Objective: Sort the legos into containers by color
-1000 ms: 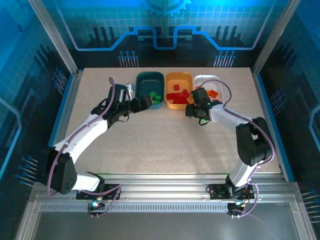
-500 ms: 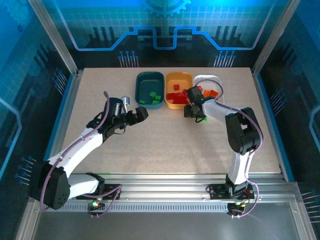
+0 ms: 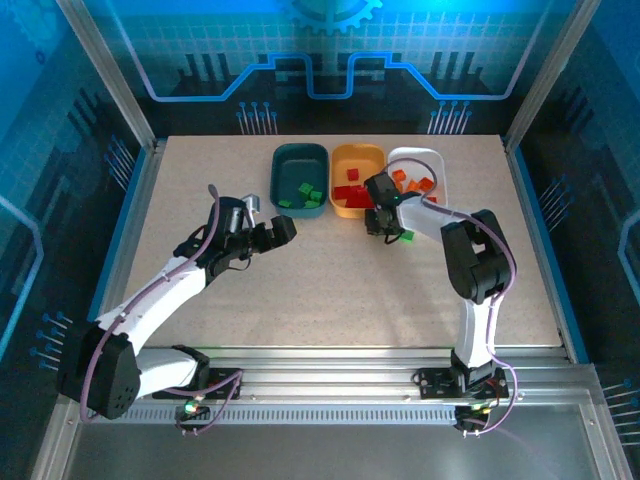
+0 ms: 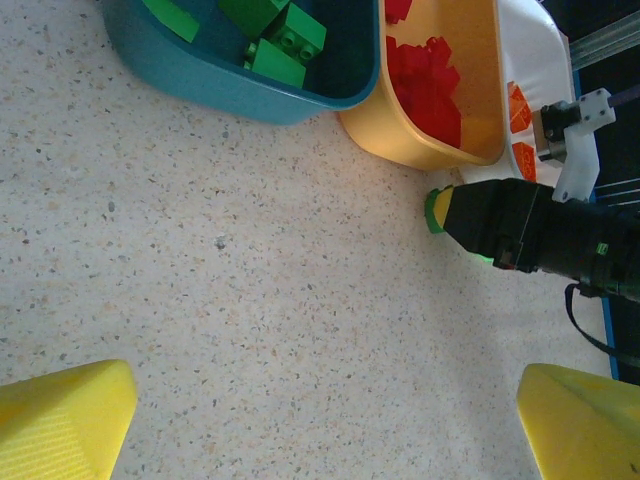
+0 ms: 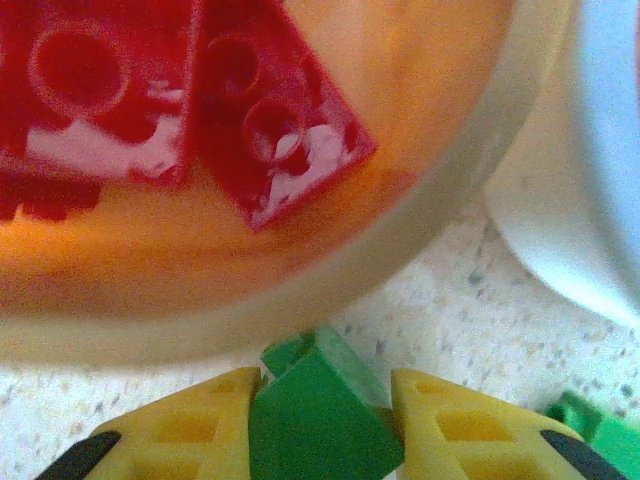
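My right gripper (image 5: 325, 395) pinches a green lego (image 5: 315, 420) between its two yellow pads (image 5: 190, 425), which press against its sides. The brick is glossy, plain green, with sharp edges and flat faces; a stud shows at its upper left end. It sits tilted, one ridge uppermost, and its upper corner points at the wall of the orange tray (image 5: 300, 310). What shows of it runs from my pads toward that wall, but my pads cover its flanks, so I cannot tell whether that is its long axis. It is low over the speckled table (image 3: 330, 290), just beside the orange tray's near edge, close to where the white tray (image 5: 570, 150) begins. A second green brick (image 5: 595, 435) lies on the table just to the side.

Red bricks (image 5: 270, 130) lie flat in the orange tray, studs up. Green bricks (image 4: 285, 40) lie in the teal tray (image 4: 200, 75), orange ones (image 3: 412, 183) in the white.

My left gripper (image 4: 330, 420) hangs over bare table in front of the teal tray, fingers spread wide, holding nothing.
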Controlling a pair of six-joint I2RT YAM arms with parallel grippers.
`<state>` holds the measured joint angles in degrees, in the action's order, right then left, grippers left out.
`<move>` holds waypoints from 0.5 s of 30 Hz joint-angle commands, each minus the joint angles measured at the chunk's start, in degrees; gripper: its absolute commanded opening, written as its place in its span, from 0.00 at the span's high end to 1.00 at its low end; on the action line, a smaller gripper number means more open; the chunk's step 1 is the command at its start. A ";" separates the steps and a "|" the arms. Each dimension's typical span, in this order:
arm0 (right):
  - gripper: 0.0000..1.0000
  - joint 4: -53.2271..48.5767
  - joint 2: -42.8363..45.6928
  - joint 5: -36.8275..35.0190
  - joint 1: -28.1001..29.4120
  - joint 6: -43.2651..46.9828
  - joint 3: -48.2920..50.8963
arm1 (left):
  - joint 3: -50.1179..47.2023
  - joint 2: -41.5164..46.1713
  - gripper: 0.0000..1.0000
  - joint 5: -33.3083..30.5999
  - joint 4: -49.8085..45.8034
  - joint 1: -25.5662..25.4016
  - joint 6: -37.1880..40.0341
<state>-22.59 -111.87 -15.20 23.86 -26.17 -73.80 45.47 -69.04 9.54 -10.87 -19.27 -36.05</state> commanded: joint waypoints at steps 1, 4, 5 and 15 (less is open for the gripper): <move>0.70 -0.07 6.14 -1.87 2.59 -1.15 3.15 | 0.56 1.16 0.01 1.18 -0.46 0.37 0.80; 0.71 -0.61 12.32 -4.17 5.50 -1.53 5.75 | 0.19 1.84 0.01 1.05 -0.46 0.39 0.89; 0.71 -1.08 14.35 -4.88 6.53 -1.58 6.18 | -0.11 2.17 0.01 0.78 -0.38 0.37 0.82; 0.71 -0.57 4.30 4.02 10.59 0.30 -12.62 | -5.77 2.12 0.01 -5.50 0.71 0.77 -7.30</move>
<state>-23.29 -101.34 -14.74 33.74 -26.76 -80.99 41.71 -67.53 6.24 -10.59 -19.11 -39.64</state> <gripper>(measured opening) 0.315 0.990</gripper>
